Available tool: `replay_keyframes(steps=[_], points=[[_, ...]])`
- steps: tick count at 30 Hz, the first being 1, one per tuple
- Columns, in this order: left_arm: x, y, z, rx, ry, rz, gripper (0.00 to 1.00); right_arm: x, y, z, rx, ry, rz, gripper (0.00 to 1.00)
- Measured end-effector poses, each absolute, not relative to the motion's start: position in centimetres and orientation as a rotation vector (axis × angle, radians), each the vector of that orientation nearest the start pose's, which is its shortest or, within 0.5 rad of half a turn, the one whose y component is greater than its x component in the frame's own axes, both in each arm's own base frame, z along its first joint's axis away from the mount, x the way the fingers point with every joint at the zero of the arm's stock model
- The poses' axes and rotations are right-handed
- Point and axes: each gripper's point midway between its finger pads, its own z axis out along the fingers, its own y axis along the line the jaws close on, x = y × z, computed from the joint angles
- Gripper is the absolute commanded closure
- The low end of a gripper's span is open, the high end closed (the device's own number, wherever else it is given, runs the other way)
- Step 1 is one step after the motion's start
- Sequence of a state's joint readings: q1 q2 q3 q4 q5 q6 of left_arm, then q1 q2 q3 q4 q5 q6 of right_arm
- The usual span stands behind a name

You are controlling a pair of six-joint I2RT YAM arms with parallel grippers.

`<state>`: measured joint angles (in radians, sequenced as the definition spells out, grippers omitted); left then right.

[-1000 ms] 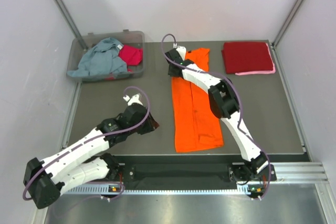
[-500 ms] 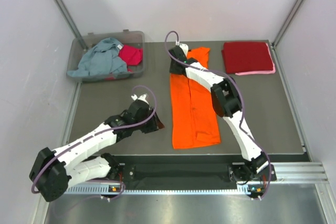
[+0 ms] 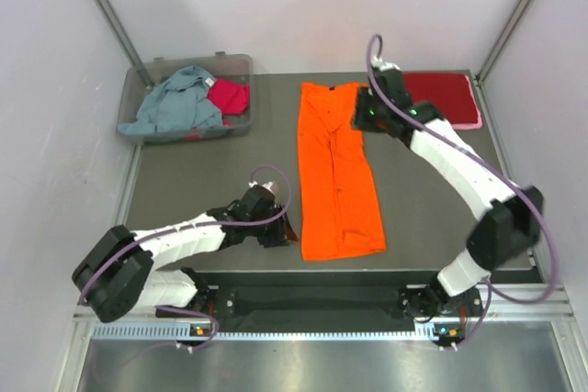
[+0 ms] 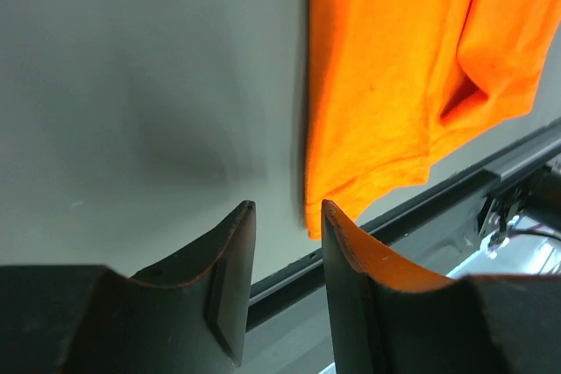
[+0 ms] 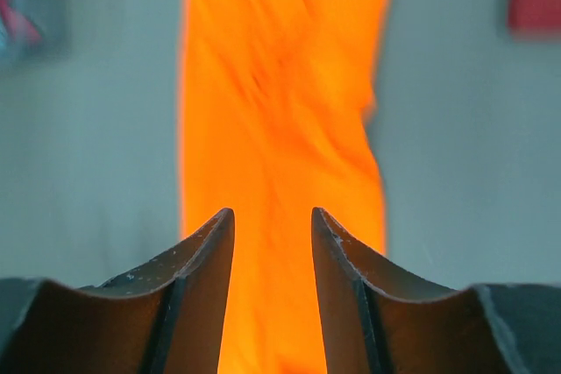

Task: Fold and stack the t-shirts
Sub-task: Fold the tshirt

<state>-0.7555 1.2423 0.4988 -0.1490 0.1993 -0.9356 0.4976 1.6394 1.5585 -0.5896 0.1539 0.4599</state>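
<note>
Right end effector [image 5: 273, 213] swung clear, ajar, left end effector [image 4: 287, 206] ajar, orange t-shirt [image 3: 338, 172] long narrow strip

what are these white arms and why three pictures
These are two robot arms bolted to the near edge of a table, each ending in a two-finger gripper. The wide picture comes from a camera above and behind them; the two close-ups come from cameras on the wrists, looking out between the fingers. On the table lies an orange t-shirt folded into a long strip. At the far right a folded dark red t-shirt sits on a pink one. A clear bin holds a grey-blue t-shirt and a magenta one. The left gripper and right gripper are both open, holding nothing.
</note>
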Motion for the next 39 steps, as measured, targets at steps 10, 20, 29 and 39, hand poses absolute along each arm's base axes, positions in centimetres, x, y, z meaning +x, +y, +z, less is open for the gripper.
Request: replay_keyframes(steps=[10,20,29,39], points=[[14.3,-28.6,2.5,-0.038,2.742,-0.931,0.84,24.7,13.8,14.7,-0.027,2.519,0.286,0.61],[14.2,-26.8,2.3,-0.071,2.753,-0.78,0.92,19.0,12.7,9.4,0.018,2.657,0.348,0.65],[13.8,-27.0,3.9,-0.045,2.762,-0.776,0.53,16.6,13.7,5.6,0.07,2.725,0.464,0.64],[16.4,-35.3,9.9,0.076,2.584,-1.077,0.59,16.2,14.5,4.3,0.098,2.707,0.551,0.64]])
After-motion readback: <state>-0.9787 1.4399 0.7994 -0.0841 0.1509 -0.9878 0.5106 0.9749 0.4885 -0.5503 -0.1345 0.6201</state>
